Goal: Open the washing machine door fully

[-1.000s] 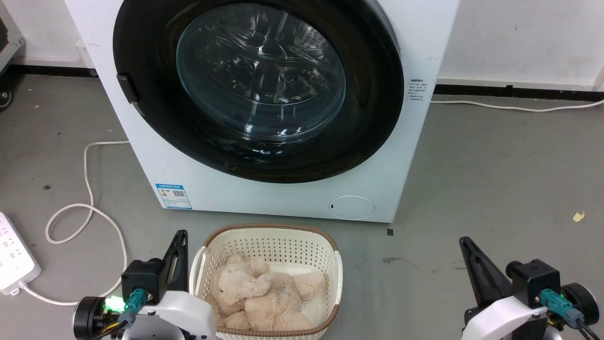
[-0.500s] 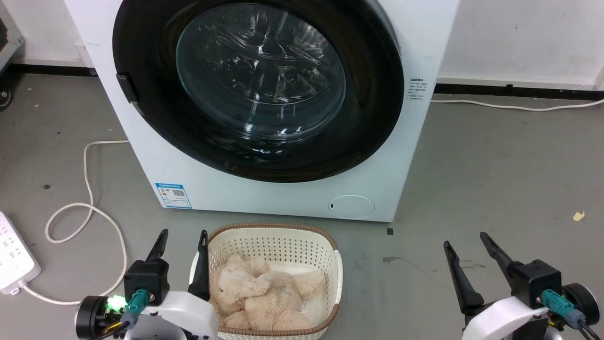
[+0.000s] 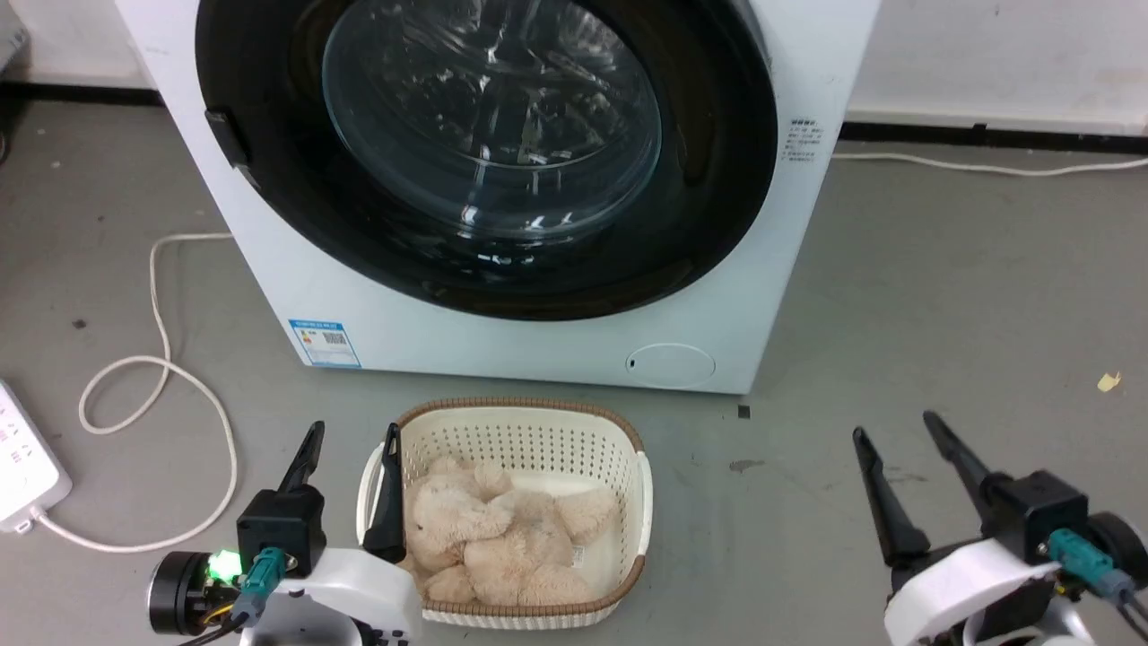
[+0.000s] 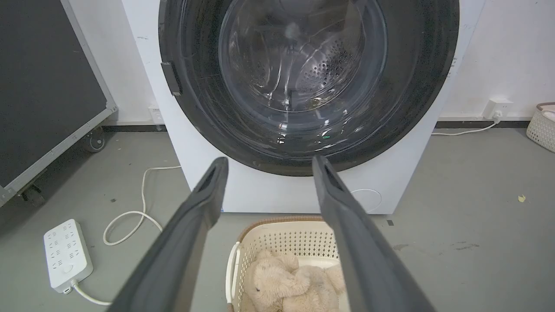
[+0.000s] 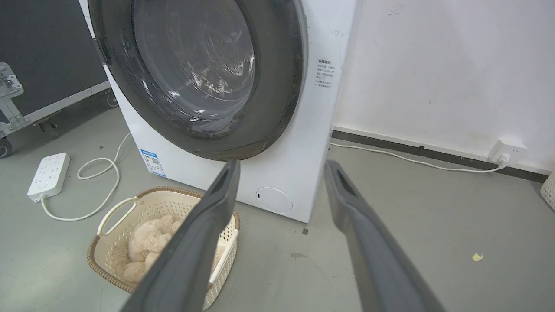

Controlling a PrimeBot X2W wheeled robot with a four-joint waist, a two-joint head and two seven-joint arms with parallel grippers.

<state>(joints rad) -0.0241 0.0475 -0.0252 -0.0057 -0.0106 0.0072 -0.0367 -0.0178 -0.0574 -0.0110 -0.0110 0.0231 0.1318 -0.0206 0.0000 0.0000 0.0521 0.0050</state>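
The washing machine [image 3: 502,345] stands in front of me, a white box with a blue sticker [image 3: 325,343] low on its front. Its round door [image 3: 717,179] sits flat against the front, with a glossy black rim, a bulging glass bowl [image 3: 491,117] and a dark latch piece [image 3: 224,135] on the rim's left side. My left gripper [image 3: 354,431] is open low at the left, beside the basket. My right gripper [image 3: 895,426] is open low at the right, over bare floor. Both are well short of the door [image 4: 412,108], and the left gripper [image 4: 269,159] and right gripper [image 5: 282,163] hold nothing.
A cream perforated basket [image 3: 520,408] with a beige plush toy [image 3: 502,538] sits on the floor right before the machine. A white power strip [image 3: 22,458] and looped cable [image 3: 161,377] lie at the left. A black wheeled case [image 4: 47,86] stands beyond them.
Both grippers went from shut to open. The head camera has shifted a little, so the machine sits higher and larger in its view.
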